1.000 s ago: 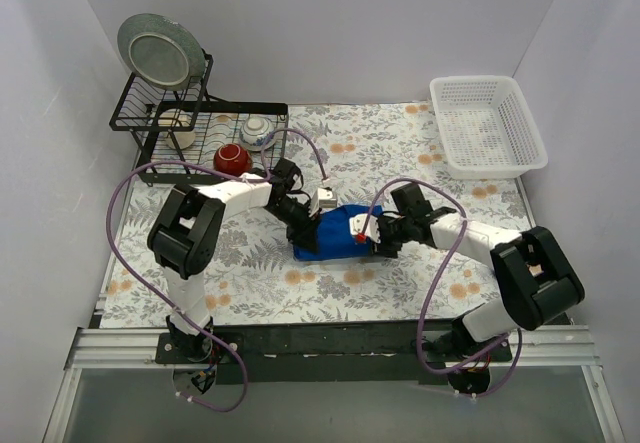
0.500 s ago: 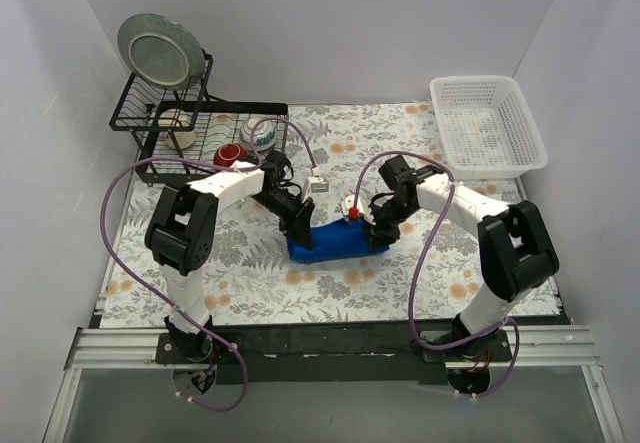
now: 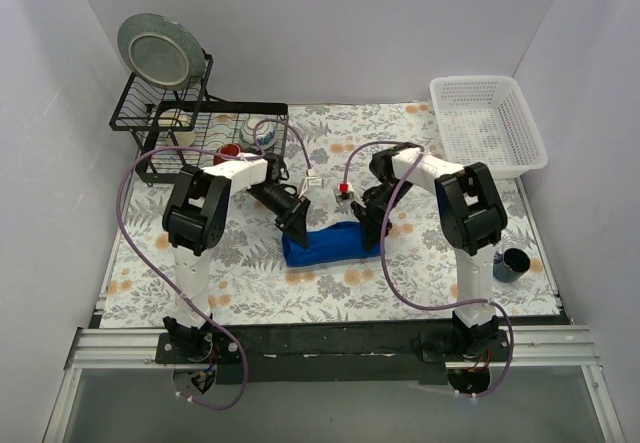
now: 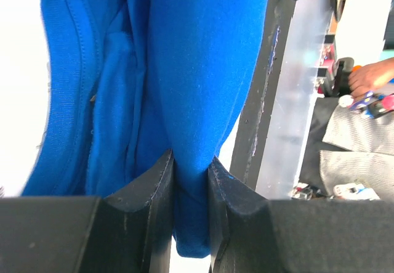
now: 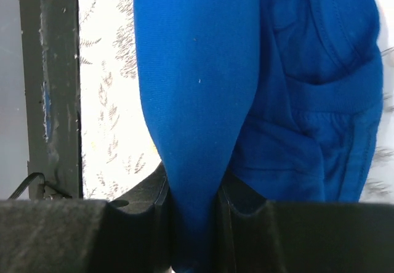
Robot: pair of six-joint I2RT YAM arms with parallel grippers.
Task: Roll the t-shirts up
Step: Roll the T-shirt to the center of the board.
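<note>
Blue t-shirt (image 3: 325, 244) rolled, each end pinched in jaws

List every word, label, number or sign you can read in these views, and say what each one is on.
No text can be read in any view.
The t-shirt: rolled up, only plain blue fabric shows, no print visible.
The white object at the top right of the left wrist view: faint marks, too small and blurred to read.
The tablecloth: leaf and flower pattern only, no lettering.
</note>
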